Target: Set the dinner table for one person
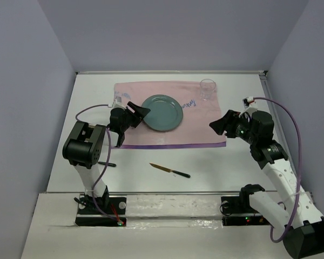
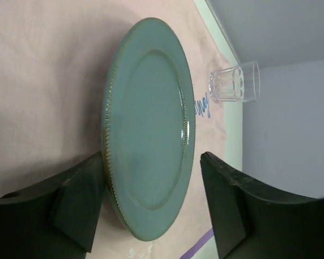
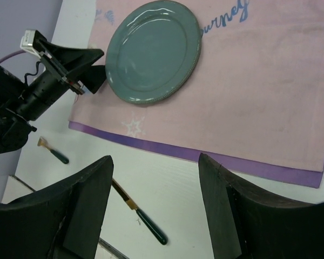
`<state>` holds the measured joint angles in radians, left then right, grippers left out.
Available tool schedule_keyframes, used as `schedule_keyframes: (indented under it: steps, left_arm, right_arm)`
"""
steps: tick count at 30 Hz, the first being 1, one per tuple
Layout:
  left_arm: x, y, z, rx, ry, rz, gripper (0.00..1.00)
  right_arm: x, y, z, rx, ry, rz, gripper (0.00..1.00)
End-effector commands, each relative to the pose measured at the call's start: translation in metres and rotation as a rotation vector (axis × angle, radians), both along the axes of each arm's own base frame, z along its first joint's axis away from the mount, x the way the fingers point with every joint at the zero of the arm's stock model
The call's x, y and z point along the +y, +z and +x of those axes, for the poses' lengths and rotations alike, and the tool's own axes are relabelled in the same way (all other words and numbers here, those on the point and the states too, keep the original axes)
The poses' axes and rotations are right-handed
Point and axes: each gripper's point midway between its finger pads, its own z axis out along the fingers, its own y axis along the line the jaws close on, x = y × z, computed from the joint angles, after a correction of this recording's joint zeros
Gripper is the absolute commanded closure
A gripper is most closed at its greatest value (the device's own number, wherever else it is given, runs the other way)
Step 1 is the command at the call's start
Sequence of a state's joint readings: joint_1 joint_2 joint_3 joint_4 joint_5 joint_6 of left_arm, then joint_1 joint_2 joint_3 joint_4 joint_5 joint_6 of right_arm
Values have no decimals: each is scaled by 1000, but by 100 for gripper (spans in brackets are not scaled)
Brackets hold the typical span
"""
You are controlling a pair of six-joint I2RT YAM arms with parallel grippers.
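Jaws parted (plate (image 2: 148,135) rim part-hidden)

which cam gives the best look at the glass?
Left wrist: the glass is whole, unobstructed and large enough to show its ribbed wall. Top external shows it small, at the far right corner of the pink cloth. Right wrist does not show it at all.

Count on inspection: one table (image 1: 237,162), one pink cloth (image 1: 205,127), one teal plate (image 1: 162,112), one clear glass (image 1: 207,89). Green-handled utensils, two: one knife (image 1: 170,171) and one shorter piece (image 3: 58,156) at its nine o'clock, type unclear. Grippers, two: left gripper (image 1: 139,112), right gripper (image 1: 216,124).
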<state>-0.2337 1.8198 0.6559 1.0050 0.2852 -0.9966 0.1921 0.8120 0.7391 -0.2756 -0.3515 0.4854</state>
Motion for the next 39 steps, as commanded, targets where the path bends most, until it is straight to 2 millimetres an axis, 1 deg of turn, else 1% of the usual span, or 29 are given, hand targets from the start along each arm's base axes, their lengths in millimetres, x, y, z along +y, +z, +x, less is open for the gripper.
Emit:
schedule_keyframes:
  steps: [1,2,4,5,7,8,11,13,15,16,19,20,21,22,23,24,25,26,28,29,30,31,32,33,34,35,36,38,39]
  left_arm:
    - [4,37,12,-128,18,12,12]
    - [7,33,10,-104,28,36,1]
    - [18,28,10,-78,84,72,1]
    - [24,31,4,-77,110,78,1]
    - [35,26,-3,-46,158,110,1]
    - [48,25,-7,-35,205,159,1]
    - [69,39,-17,-59,292,217,1]
    - [80,51,-23,-89,336,247,1]
    - [84,74,-37,-136,363,250,1]
    - [90,96,-47,-194,397,245,1]
    - [89,127,-66,-263,394,229,1]
    - [90,163,-78,-352,395,206,1]
    - [91,169,-86,-352,382,219,1]
    - [92,183,-94,-378,379,224,1]
    - [99,225,-110,-477,393,217,1]
    - [103,228,-120,-461,391,252,1]
    - [108,240,-128,-483,395,277,1]
    - [118,265,-146,-527,413,327,1]
    - [132,287,-164,-560,451,369,1]
    - [143,313,-181,-612,497,367,1]
    - [149,315,-187,-606,504,420,1]
    - [153,325,-193,-623,518,430,1]
    - [154,330,-196,-623,510,451,1]
    - [153,345,-201,-644,494,467,1]
    - [144,352,-203,-672,447,470,1]
    - [141,361,-204,-692,429,472,1]
    - [135,362,-203,-707,393,496,1]
    - [129,360,-193,-691,361,525,1]
    - [126,357,-188,-683,345,538,1]
  right_arm:
    - [10,0,2,-35,28,-20,30]
    - [16,-4,0,-20,52,-25,30]
    - [27,-8,-3,-11,91,-36,30]
    - [39,-11,-8,-8,130,-47,30]
    - [48,-20,-10,10,149,-75,30]
    - [59,-29,-15,34,189,-89,29]
    - [74,-49,-19,76,235,-122,29]
    - [88,-61,-30,84,307,-160,27]
    - [99,-77,-38,117,367,-205,26]
    - [110,-79,-45,108,415,-230,25]
    - [128,-97,-57,141,477,-289,23]
    - [140,-99,-67,139,518,-304,23]
    - [146,-111,-71,166,539,-333,23]
    - [149,-116,-71,165,535,-358,23]
    - [160,-117,-79,156,565,-371,23]
    - [163,-120,-80,154,571,-383,23]
    - [168,-125,-81,158,575,-398,23]
    - [180,-118,-82,127,592,-379,23]
    - [197,-111,-81,83,622,-349,23]
    - [209,-112,-75,69,628,-329,25]
    - [228,-100,-77,36,660,-302,26]
    - [242,-113,-80,55,708,-308,28]
    - [254,-114,-81,46,739,-301,29]
    - [282,-91,-76,-36,773,-256,30]
    - [296,-91,-78,-47,810,-253,31]
    - [309,-112,-76,-24,833,-291,32]
    - [334,-95,-74,-96,861,-286,34]
    - [357,-97,-73,-128,899,-300,38]
    - [368,-119,-69,-110,918,-325,39]
